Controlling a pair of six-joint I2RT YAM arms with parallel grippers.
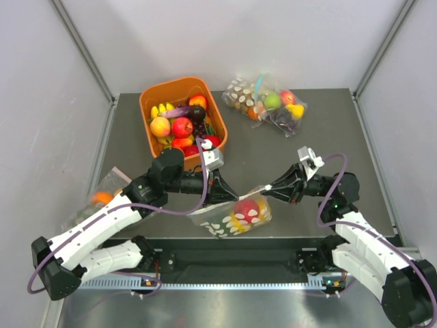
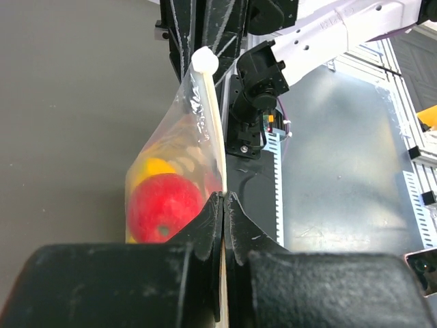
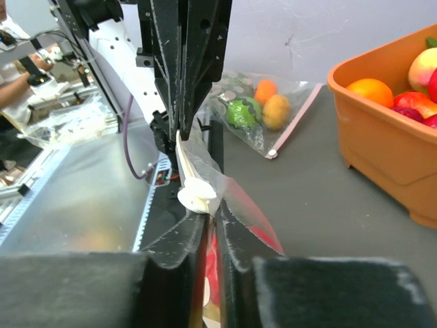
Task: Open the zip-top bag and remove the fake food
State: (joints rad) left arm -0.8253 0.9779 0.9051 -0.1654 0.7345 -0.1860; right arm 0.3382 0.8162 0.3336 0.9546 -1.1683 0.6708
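Three clear white-dotted plastic bags: far bag [image 1: 266,102], left bag [image 1: 104,193], and middle bag [image 1: 235,215], which left hand [image 1: 229,195] and right hand [image 1: 268,190] pinch tight. One orange plastic bin [image 1: 167,87]; grey table [image 1: 328,143], pale walls [image 1: 239,34].

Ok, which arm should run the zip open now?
Right. The right pincer sits at the white slider of the bag, so it could probably draw it along the zip. The left pincer is shut on the zip's middle, so it is better used as the anchor.
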